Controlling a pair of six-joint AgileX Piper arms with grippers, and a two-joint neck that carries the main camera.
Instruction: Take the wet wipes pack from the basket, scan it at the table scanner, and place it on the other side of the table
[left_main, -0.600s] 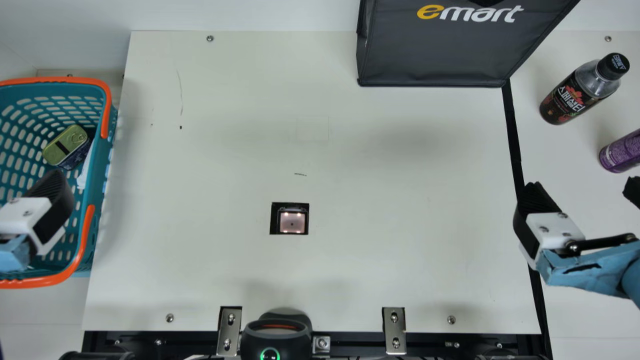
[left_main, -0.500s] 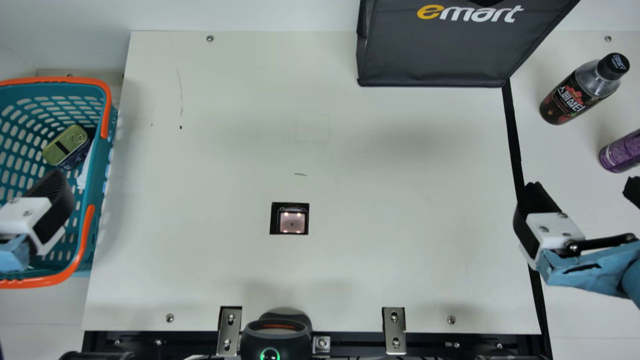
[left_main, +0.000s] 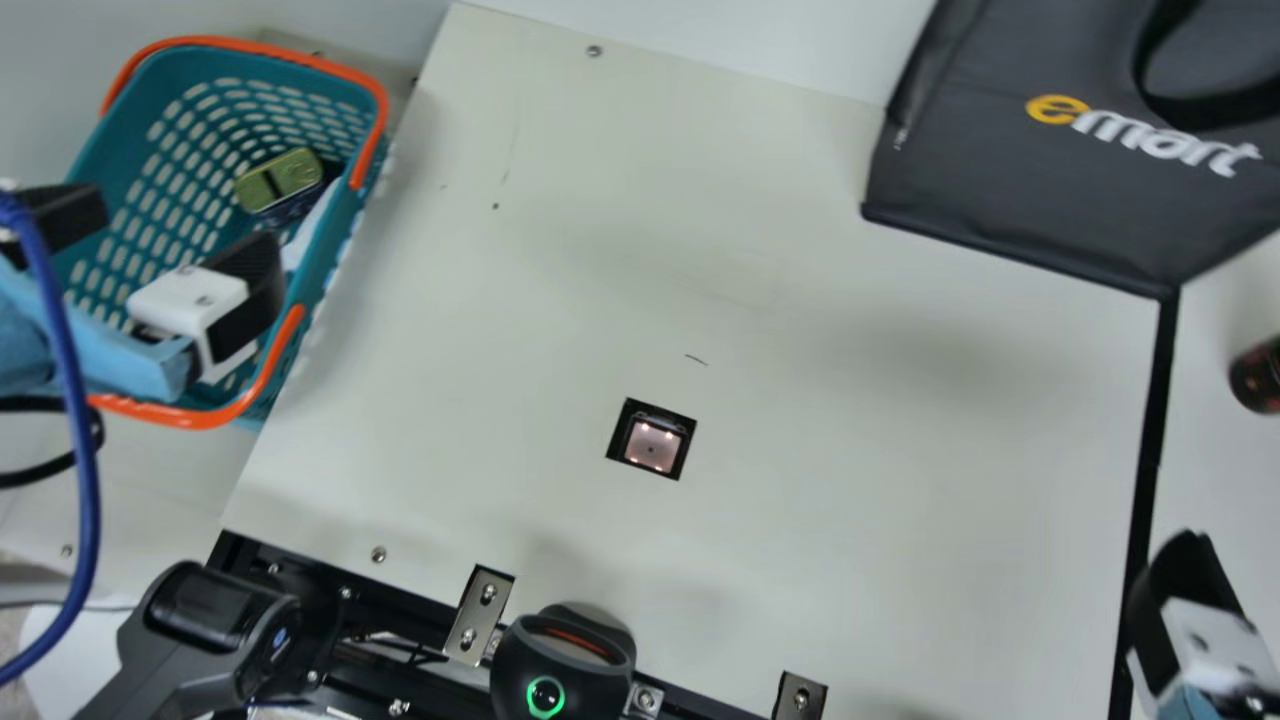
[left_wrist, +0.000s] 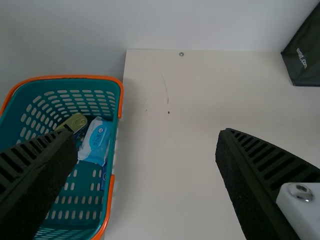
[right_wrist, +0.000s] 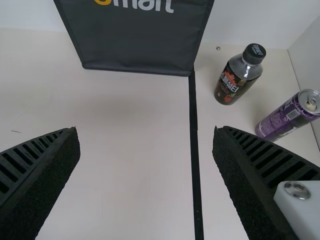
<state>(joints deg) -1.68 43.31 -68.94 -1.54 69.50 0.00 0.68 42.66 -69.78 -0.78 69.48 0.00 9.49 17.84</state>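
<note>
Over the near part of the teal basket (left_main: 215, 85), my left gripper (left_main: 165, 235) stands open in the main view. The same left gripper (left_wrist: 147, 145) has its two fingers wide apart with nothing between them. Inside the basket, the white and blue wet wipes pack (left_wrist: 96, 141) leans by the side wall, next to a can; in the main view a pale edge of the pack (left_main: 306, 228) shows. The scanner (left_main: 652, 443) is set in the middle of the table. At the lower right my right gripper (left_main: 1185, 600) shows in part; in its wrist view the right gripper (right_wrist: 146, 145) is open and empty.
A green-lidded can (left_main: 280, 180) lies in the basket. The dark bag (left_main: 1030, 190) stands at the table's back right. Beyond the black strip are a dark bottle (right_wrist: 237, 77) and a purple can (right_wrist: 287, 116). A black device (left_main: 560, 665) sits at the front edge.
The main camera has turned toward the left, shifting and tilting its whole picture. No separate motion of the arms or objects can be made out.
</note>
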